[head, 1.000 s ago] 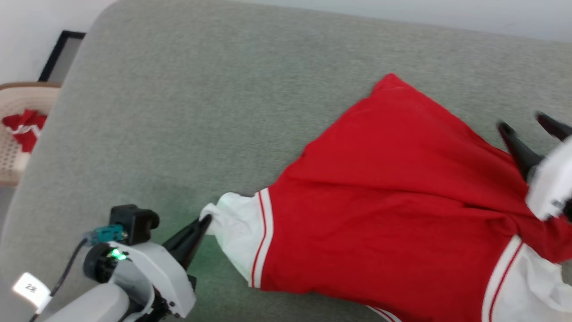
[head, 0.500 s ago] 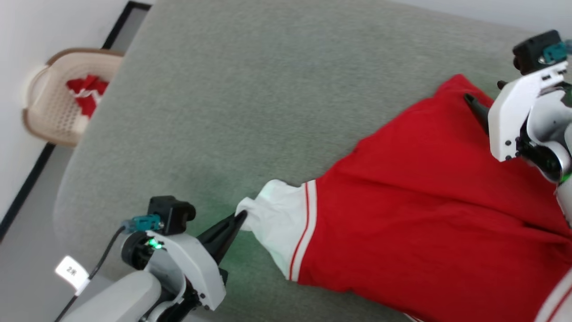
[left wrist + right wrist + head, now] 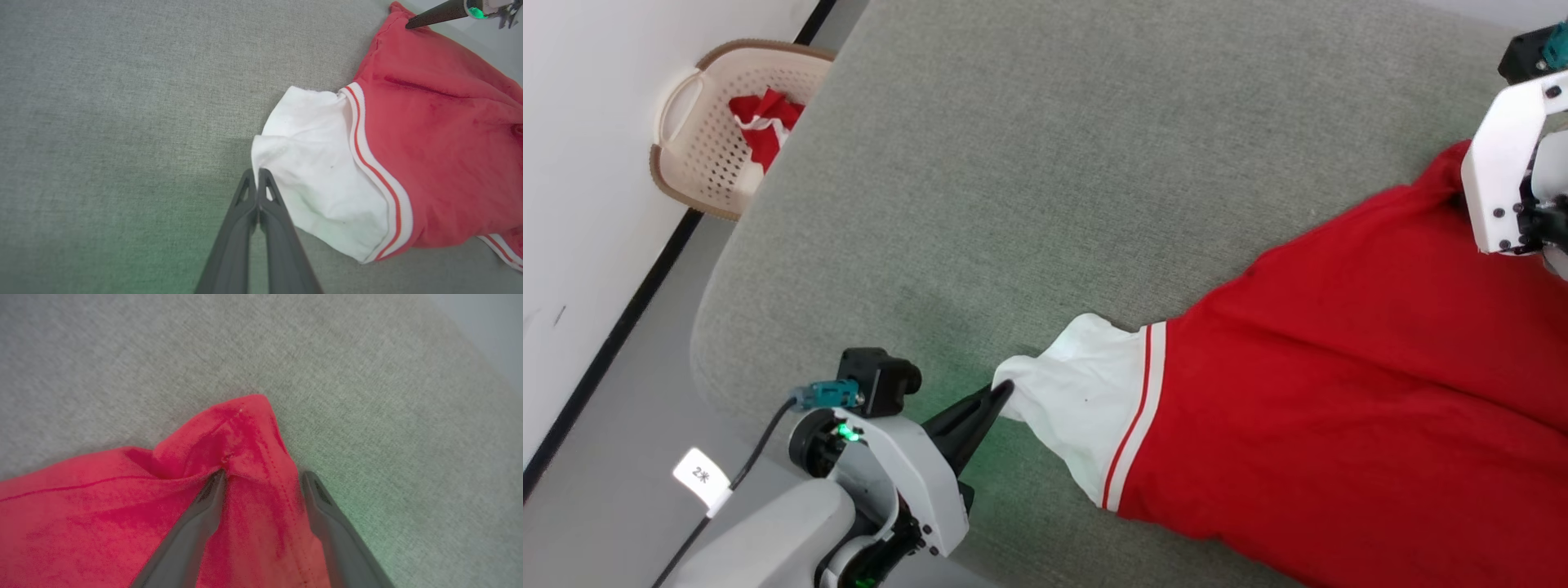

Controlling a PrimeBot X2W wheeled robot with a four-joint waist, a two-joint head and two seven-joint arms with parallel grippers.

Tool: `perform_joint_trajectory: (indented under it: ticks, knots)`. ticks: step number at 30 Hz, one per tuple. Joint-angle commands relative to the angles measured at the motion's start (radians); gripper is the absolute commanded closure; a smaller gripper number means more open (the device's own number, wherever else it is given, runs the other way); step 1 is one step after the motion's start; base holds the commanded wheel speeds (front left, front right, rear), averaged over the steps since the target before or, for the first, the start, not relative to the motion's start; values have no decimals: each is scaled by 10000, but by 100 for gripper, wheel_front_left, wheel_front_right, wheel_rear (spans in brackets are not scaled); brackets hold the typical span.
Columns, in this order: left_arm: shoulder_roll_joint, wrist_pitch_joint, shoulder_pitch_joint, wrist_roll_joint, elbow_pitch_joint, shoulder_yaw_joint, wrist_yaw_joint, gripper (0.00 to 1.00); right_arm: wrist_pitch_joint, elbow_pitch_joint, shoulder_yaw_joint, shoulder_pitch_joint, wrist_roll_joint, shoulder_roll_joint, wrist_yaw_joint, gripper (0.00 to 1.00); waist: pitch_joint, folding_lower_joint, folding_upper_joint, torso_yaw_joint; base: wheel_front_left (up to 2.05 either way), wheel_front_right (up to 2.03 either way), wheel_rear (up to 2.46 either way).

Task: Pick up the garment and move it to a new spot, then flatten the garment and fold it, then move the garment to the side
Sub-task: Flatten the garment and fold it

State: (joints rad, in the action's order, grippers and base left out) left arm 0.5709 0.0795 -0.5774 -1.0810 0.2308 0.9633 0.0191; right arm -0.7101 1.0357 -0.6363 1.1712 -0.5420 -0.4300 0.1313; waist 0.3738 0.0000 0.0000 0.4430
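Left gripper pinched, seemingly on garment; right gripper splayed.

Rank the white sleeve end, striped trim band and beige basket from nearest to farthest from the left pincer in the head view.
1. White sleeve end of the garment, at the tips of the left pincer.
2. Striped trim band, just beyond the sleeve.
3. Beige basket, far upper left, by the wall.

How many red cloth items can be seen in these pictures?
2: the garment spread on the grey cushion, and a small bundle inside the basket. More may hide beneath it.
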Motion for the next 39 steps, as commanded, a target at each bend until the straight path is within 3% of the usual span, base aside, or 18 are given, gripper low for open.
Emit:
perform_joint_trajectory:
  ticks: [1,8,22,28,39]
  knots:
    - [-41,13,-127,18,70,11,83,100,-704,626,-359,-721,-71,86,-5,100,33,0,0,58,0,0,0]
    - [59,-230,-328,-212,421,-54,284,100,-159,984,-229,-95,-287,49,-24,100,-143,0,0,-218,0,0,0]
    - [1982,-3101,-3553,-379,-19,-1003,-11,100,1877,243,85,1233,-966,192,-15,100,-1701,0,0,-1755,0,0,0]
    - [1989,-4185,-5660,28,661,-1276,-182,100,2777,-120,268,1753,-1105,297,-15,100,-2337,0,0,-2369,0,0,0]
    - [1308,-4714,-8825,931,3013,-1355,362,100,3193,-814,495,2509,-1418,507,-15,100,-2817,0,0,-3178,0,0,0]
